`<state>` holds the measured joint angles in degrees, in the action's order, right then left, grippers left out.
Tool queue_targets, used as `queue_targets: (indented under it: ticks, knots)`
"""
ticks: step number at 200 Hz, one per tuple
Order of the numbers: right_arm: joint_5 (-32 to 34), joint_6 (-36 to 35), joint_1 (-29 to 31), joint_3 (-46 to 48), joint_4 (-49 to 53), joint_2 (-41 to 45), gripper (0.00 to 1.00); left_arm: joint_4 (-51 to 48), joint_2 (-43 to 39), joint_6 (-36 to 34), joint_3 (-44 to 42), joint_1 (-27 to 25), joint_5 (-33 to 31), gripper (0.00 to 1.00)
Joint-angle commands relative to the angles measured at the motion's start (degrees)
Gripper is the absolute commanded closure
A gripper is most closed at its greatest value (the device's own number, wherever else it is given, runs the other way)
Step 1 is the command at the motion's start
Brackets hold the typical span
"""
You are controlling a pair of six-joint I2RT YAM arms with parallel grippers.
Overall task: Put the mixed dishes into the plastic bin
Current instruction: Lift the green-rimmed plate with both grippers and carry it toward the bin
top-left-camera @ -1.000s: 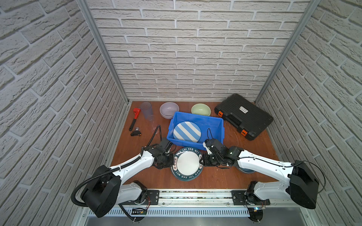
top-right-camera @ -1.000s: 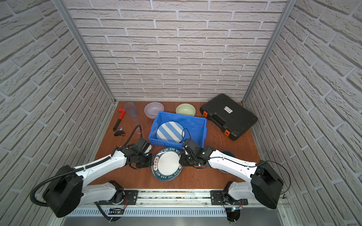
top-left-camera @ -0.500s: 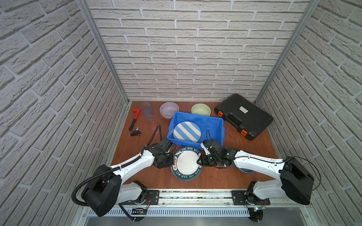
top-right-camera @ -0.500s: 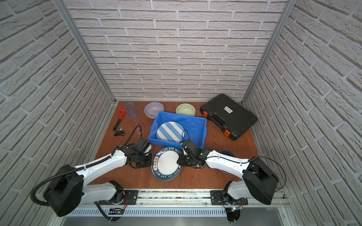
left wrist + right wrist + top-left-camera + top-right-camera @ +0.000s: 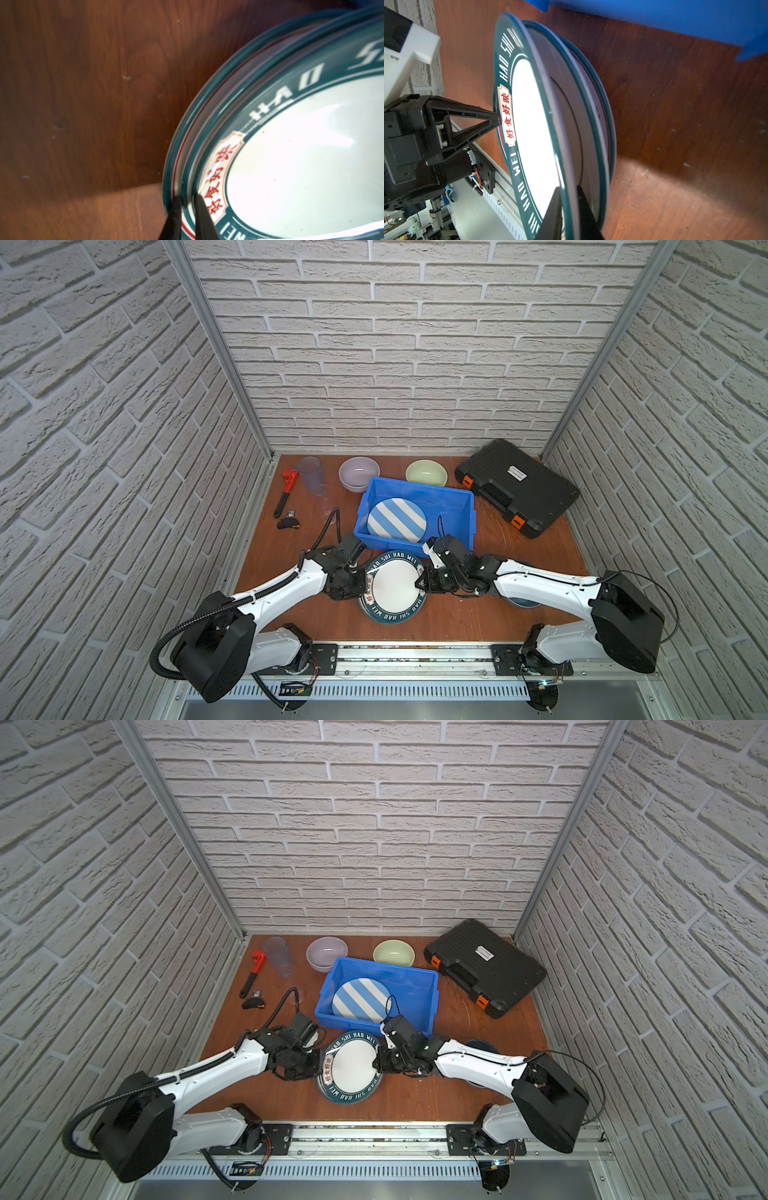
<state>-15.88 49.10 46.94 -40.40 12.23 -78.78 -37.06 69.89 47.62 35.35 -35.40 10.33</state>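
Observation:
Three teal-rimmed plates lie stacked at the table's front, before the blue plastic bin. The upper plate is tilted off the lower plates. My right gripper is shut on the upper plate's right rim. My left gripper pinches its left rim beside the red label. A blue-white striped plate lies in the bin.
Behind the bin stand a lilac bowl, a pale green bowl and a clear tumbler. A red pipe wrench lies at the far left, a black tool case at the far right. A blue-grey bowl sits under my right arm.
My right gripper has moved in to the upper plate's right rim and closed on it. The left arm has stayed at the left rim.

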Motion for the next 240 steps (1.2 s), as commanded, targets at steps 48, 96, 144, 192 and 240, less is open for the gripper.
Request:
queue_targets:
  ticks: [48,96,144,192,240]
  knots:
    - [-0.29,-2.31,0.26,-0.86,1.44,2.8,0.91,-8.98,-1.76,-0.07,4.99,0.07,-4.59,0.72]
    - [0.34,-5.91,0.32,-2.94,4.56,6.32,0.93,-10.8,-2.82,-0.57,8.22,0.47,-6.15,0.63]
    - [-0.29,-7.53,-0.08,-5.41,6.78,8.58,0.93,-13.65,-3.31,-3.38,13.23,4.11,-7.5,0.52]
    - [-4.03,-7.94,-2.21,-9.71,7.4,10.57,0.93,-15.41,-1.64,-10.44,21.18,11.27,-7.07,0.43]
    - [-3.95,-9.44,-6.28,-15.95,11.15,9.71,0.94,-11.05,3.83,-16.85,27.81,16.94,-6.2,0.4]
